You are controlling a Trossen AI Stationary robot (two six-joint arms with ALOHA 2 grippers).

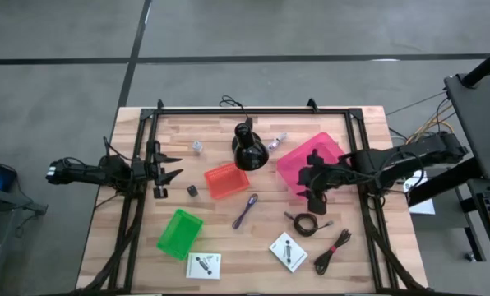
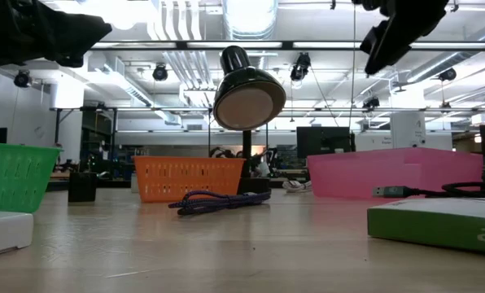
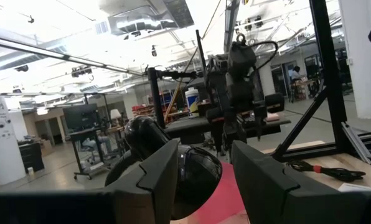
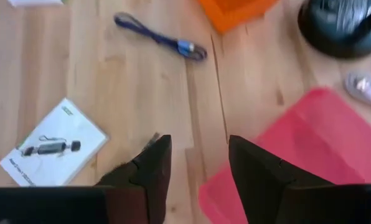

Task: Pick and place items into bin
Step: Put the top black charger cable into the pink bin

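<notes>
The right gripper is being held over the near corner of the pink bin, fingers parted with nothing between them, probably lining up on the coiled black cable lying just beside it. The left gripper is being parked at the far side, also parted and empty. Cards, a purple cord and another cable are being left loose on the wooden table, with an open workshop behind.

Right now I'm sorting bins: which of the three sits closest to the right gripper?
The pink bin: the right gripper hovers at its edge; orange bin and green bin lie farther left.
</notes>
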